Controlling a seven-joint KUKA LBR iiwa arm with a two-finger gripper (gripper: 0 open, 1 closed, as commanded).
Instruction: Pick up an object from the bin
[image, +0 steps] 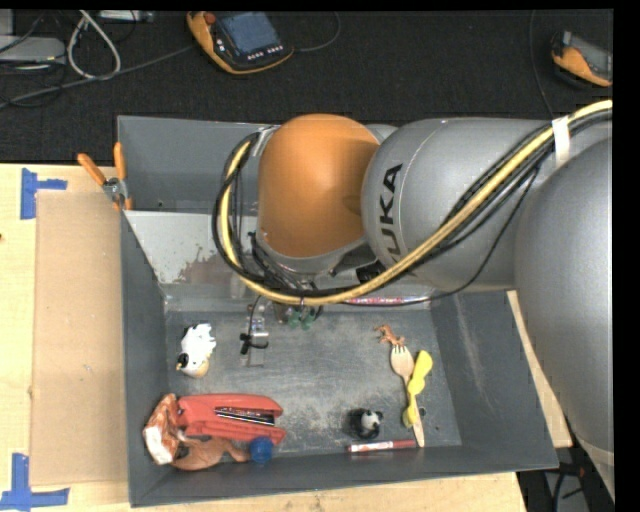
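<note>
Hanging tool (255, 336) over scuffed grey bin (320, 390), black surface (400, 90) behind

Bin (145, 330) at frame centre. Toy cow (197, 350) left of centre on bin floor. Hand (255, 338) just right of cow, apart. Stapler (232, 412) lower left; plush animal (172, 445) against its left end; ball (261, 451) below its right end. Fork (401, 362) right of centre. Pen (382, 446) along bottom wall, lower right.

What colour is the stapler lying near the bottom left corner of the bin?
The stapler is red, with a dark strip along its top. It shows best in the camera view.
</note>
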